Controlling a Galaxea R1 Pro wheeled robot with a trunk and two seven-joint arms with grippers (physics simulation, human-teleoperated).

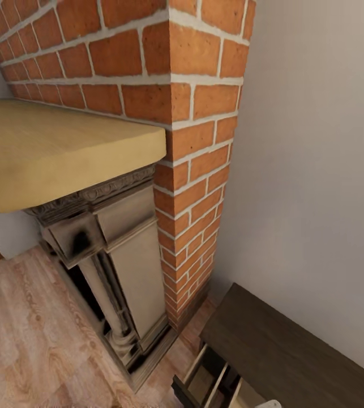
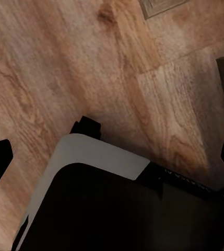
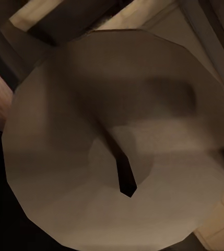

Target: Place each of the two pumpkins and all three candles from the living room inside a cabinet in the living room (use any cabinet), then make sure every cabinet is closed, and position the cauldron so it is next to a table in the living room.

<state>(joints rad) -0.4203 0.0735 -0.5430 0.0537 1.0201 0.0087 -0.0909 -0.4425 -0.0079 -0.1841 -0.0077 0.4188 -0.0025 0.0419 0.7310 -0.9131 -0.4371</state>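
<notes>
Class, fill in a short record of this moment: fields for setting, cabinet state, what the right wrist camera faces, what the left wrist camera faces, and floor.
Setting: brick chimney with a pale wooden mantel over a carved fireplace surround, beside a plain wall.
Cabinet state: dark-brown cabinet at the lower right of the head view, one drawer pulled out, paler inside.
Right wrist camera faces: a round, pale candle seen end-on with a dark wick, very close; grip cannot be judged.
Left wrist camera faces: the robot's own dark base over the floor.
Floor: wood planks.
</notes>
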